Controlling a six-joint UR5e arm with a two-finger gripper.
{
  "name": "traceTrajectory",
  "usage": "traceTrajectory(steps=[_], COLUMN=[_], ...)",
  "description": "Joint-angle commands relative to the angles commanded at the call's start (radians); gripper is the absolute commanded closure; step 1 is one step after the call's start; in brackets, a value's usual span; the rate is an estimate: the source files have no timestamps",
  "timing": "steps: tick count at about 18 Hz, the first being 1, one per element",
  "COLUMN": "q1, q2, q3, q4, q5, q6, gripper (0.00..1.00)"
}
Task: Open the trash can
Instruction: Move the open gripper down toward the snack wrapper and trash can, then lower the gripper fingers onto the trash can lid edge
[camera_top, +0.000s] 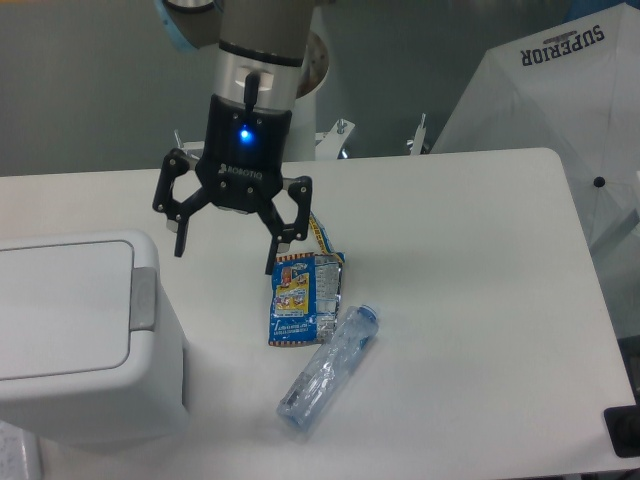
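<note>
A: Since the trash can (85, 340) looks like stiff white plastic, boxy and big, we'd guess the body stays put while only the lid moves. Lid looks light and rigid, smooth top, likely slippery for fingers.

B: Agreed. Where do we grab?

A: We'd go for the grey tab (144, 299) on the lid's right edge. Only feature that sticks out; the flat lid gives nothing to pinch. Hooking or pushing under the tab looks like the way in, though we can't tell the hinge side for sure.

B: Location?

A: Lower left of the frame, on the tabletop (480, 260), partly cut off by the left edge. Lid down, closed.

B: And the claw?

A: The claw (232, 235) sits upper centre, fingers spread wide, holding nothing. It hangs above the tabletop, up and to the right of the can, apart from it, no contact. The tab is down-left of the left fingertip.

B: Clutter?

A: Blue snack wrapper (303, 295) just below the claw, crushed clear bottle (330, 370) touching it, both right of the can.
</note>
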Motion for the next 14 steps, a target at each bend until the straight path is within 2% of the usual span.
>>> traceTrajectory(steps=[6,14], q1=[-0.008,-0.026], q2=[-0.005,-0.021], q3=[-0.032,-0.035], q4=[0.000,0.000], q5=[0.002,0.003], q6=[0.000,-0.003], gripper=[0.00,0.00])
